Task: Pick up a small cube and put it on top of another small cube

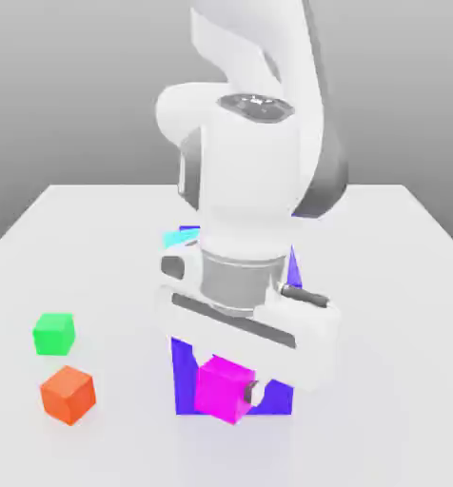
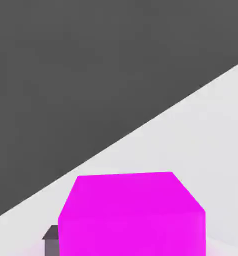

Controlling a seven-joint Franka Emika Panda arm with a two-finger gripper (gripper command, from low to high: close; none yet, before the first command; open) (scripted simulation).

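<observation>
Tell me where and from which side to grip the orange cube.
Grip the orange cube on two opposite vertical faces, coming straight down from above. It sits flat on the table, apart from the green cube, so its sides look free.

Arm (image 1: 254,162) was chunky glossy white with grey joint bands, a dark cap ring on top, dark finger pad (image 2: 51,239).

Small cube (image 1: 221,388) in the tool (image 1: 232,392), before a big block (image 1: 186,376); two other cubes (image 1: 54,334) well apart toward the exterior view's left.
</observation>
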